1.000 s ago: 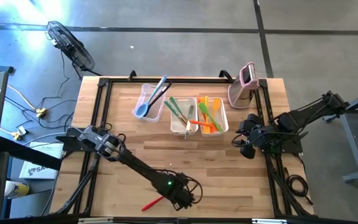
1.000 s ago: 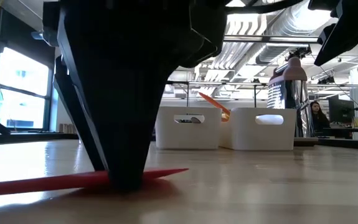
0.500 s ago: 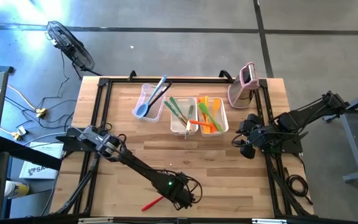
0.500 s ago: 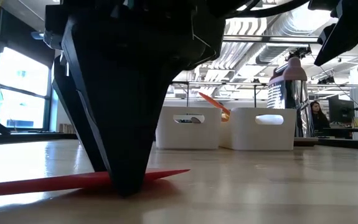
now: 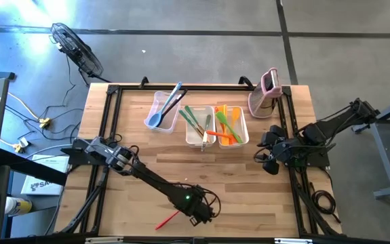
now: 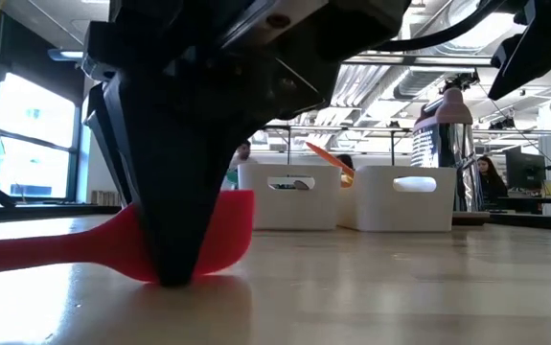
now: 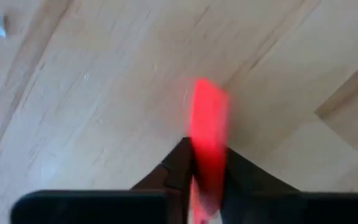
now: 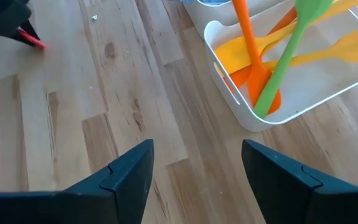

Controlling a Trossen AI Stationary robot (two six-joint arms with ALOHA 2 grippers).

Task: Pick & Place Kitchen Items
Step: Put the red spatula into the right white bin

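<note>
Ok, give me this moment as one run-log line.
left end effector: shut on red spatula, near table edge | right end effector: open, waiting beside the orange-utensil tub | red spatula: blade tipped on edge

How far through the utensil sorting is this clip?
Mostly done, it seems: three tubs already hold blue, green, orange and yellow utensils. In hand: the left gripper is shut on the red spatula at the table's near edge. Left: carrying it to a tub. The right gripper waits open at the right edge.
</note>
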